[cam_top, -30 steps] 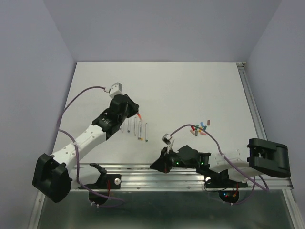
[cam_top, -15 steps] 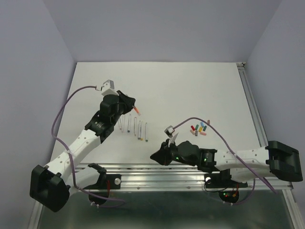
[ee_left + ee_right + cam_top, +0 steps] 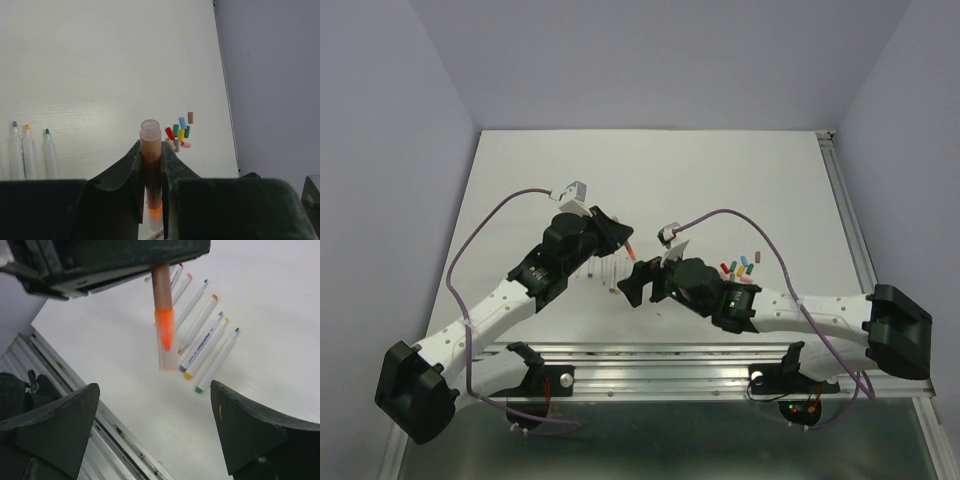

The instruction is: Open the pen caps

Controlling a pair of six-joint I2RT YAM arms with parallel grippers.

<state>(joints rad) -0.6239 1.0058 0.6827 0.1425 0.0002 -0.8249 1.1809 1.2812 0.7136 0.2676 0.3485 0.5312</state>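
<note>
Pale walls close in a white desk [image 3: 720, 180], where our left hand [image 3: 150, 150] is clenched on a pen [image 3: 164, 315], lifted off the surface. Its orange tip points between the wide-spread fingers of our right hand [image 3: 153, 387], which grasps nothing. Coloured pen caps [image 3: 740, 268] lie heaped to the right, apart from the row of uncapped pens [image 3: 205, 335].

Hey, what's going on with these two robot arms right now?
The left gripper is shut on an orange pen, with a clear cap apparently still over its tip. The right gripper faces that capped end with its fingers spread wide, not touching it. A row of uncapped pens and a pile of removed caps lie on the table.
</note>
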